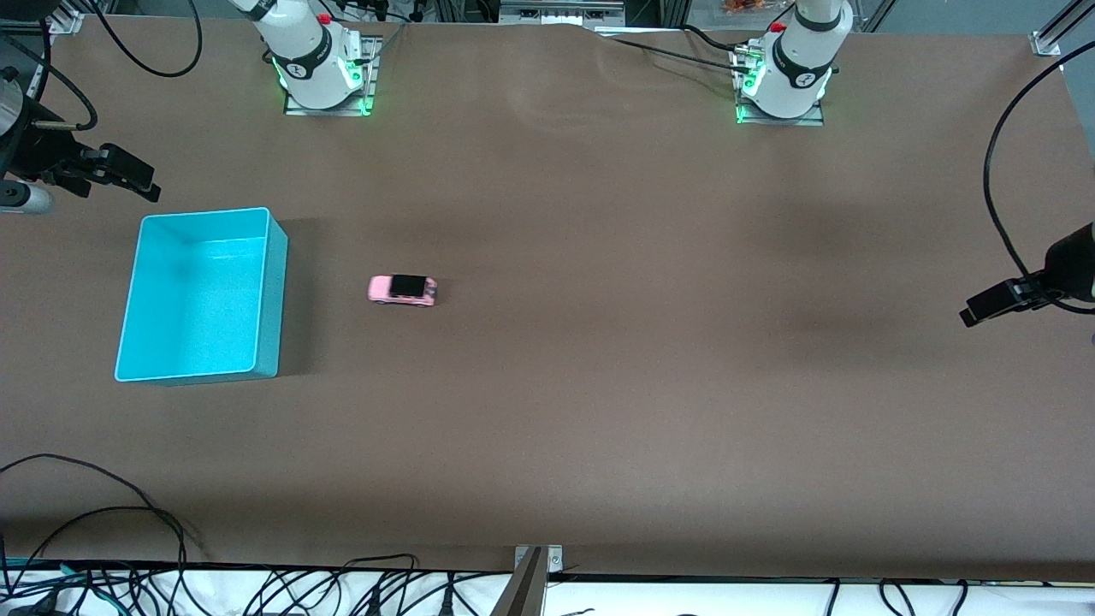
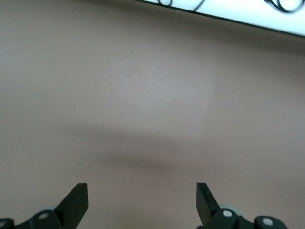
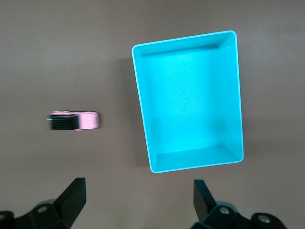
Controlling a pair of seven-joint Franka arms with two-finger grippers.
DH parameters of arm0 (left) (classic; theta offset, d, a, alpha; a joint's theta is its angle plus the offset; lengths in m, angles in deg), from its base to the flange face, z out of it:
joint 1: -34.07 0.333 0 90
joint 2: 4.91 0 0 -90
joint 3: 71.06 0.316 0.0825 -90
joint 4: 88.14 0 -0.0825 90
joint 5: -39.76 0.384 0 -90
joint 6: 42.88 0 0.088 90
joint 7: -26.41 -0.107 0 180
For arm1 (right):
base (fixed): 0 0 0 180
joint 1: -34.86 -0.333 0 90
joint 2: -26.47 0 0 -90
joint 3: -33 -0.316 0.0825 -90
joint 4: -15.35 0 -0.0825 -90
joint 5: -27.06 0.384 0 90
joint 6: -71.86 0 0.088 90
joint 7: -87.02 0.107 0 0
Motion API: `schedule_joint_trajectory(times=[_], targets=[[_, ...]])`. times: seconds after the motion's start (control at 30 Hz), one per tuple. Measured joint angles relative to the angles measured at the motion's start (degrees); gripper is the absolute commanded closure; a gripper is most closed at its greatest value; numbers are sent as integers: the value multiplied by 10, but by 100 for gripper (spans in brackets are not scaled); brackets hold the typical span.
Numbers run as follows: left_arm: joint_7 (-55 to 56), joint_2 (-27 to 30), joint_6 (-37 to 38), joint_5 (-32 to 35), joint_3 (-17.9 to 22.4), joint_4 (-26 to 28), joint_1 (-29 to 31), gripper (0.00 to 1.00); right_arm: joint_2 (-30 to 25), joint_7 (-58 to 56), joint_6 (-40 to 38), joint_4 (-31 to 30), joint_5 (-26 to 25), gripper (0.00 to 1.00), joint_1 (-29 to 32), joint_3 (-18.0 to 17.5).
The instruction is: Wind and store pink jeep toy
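The pink jeep toy stands on its wheels on the brown table, black roof up, untouched. It lies beside the turquoise bin, toward the left arm's end. In the right wrist view the jeep and the empty bin both lie below the camera. My right gripper hangs open at the right arm's end of the table, close to the bin; its fingertips hold nothing. My left gripper waits open at the left arm's end, over bare table.
Both arm bases stand along the table's edge farthest from the front camera. Loose black cables and a metal bracket lie at the edge nearest it. A black cable hangs at the left arm's end.
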Motion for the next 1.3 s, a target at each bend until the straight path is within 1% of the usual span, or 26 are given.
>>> schedule_joint_trajectory(times=[0.53, 0.8, 1.0, 1.3], targets=[[-179, 1, 30, -1, 1, -2, 40, 0, 17, -1, 4, 0, 0, 0, -16, -3], [-193, 16, 33, -1, 1, -3, 51, 0, 18, -1, 16, 0, 0, 0, -16, -2], [-196, 26, 49, -1, 1, -3, 52, 0, 19, -1, 20, 1, 0, 0, -16, -2], [-200, 29, 50, -1, 0, -3, 53, 0, 44, -1, 27, 11, 0, 0, -15, 1]])
